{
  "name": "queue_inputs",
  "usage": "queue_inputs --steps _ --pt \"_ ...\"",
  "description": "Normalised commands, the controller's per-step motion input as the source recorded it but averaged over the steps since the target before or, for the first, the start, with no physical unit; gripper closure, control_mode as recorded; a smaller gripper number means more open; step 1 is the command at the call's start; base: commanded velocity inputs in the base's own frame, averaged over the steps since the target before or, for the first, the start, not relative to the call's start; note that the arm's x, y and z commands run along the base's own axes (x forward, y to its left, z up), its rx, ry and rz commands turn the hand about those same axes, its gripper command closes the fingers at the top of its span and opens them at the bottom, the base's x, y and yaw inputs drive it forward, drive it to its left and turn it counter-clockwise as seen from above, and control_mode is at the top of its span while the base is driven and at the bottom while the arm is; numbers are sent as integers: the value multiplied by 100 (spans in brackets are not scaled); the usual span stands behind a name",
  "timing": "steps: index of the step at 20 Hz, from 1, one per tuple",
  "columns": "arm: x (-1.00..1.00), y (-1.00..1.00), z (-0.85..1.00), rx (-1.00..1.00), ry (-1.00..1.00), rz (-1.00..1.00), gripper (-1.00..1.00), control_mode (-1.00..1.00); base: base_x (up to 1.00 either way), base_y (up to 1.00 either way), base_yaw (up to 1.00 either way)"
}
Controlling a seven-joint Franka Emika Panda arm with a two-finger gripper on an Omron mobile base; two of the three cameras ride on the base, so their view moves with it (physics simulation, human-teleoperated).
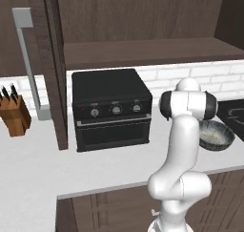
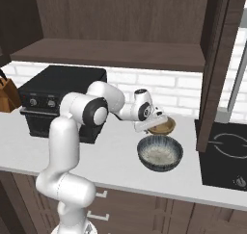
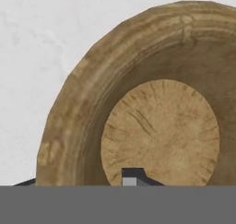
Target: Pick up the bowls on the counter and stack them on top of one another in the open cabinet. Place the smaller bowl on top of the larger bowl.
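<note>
The smaller bowl (image 2: 164,127) is tan and wood-like and sits on the white counter (image 2: 116,156), right of the toaster oven. The larger bowl (image 2: 160,153), dark blue outside and pale inside, stands just in front of it and appears again as the larger bowl (image 1: 217,134) beside my arm. My gripper (image 2: 155,123) is down at the left rim of the smaller bowl. In the hand view the tan bowl (image 3: 161,126) is very close, and one dark fingertip (image 3: 132,177) stands inside it near the floor. The other finger is hidden. The open cabinet's shelf (image 2: 111,55) runs above.
A black toaster oven (image 1: 112,109) stands on the counter under the shelf. The cabinet door (image 1: 50,59) with its grey handle (image 1: 28,64) hangs open to the left. A knife block (image 1: 14,114) sits far left. A black cooktop (image 2: 224,156) lies right of the bowls.
</note>
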Motion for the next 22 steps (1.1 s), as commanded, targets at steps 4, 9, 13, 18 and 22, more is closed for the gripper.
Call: queue_inputs --steps 4,9,13,18,22 --pt "-18 0 33 0 -26 0 100 -100 0 0 0" --pt "-39 3 65 -1 -38 0 100 -100 0 0 0" --pt "-80 2 70 -5 -26 0 100 -100 0 0 0" --pt "-93 1 79 -5 -8 -1 100 -100 0 0 0" --pt "-82 8 51 -6 22 -1 100 -100 0 0 0"
